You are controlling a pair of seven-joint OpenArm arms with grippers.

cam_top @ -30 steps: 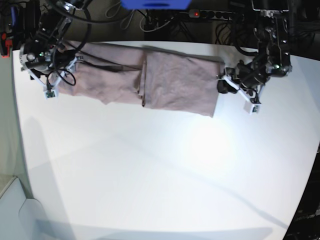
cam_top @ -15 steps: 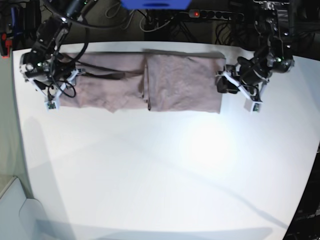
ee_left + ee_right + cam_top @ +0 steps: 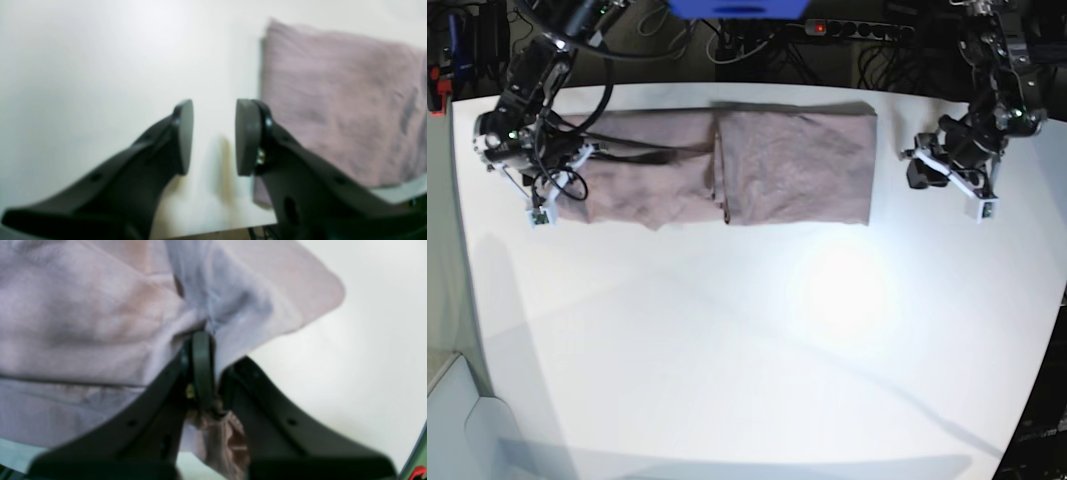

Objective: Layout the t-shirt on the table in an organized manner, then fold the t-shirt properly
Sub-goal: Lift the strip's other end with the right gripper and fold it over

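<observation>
- Your right end effector (image 3: 208, 373) is clenched on a bunched fold of the t-shirt (image 3: 727, 165) at its sleeve end.
- Your left end effector (image 3: 213, 136) is released, gripping nothing, just beside the shirt's other end.
- The shirt lies in a long band along the desk's (image 3: 747, 340) far edge.

The t-shirt (image 3: 727, 167) is spread along the bench's (image 3: 747, 340) far edge, flanked by the pincers at either end.
</observation>
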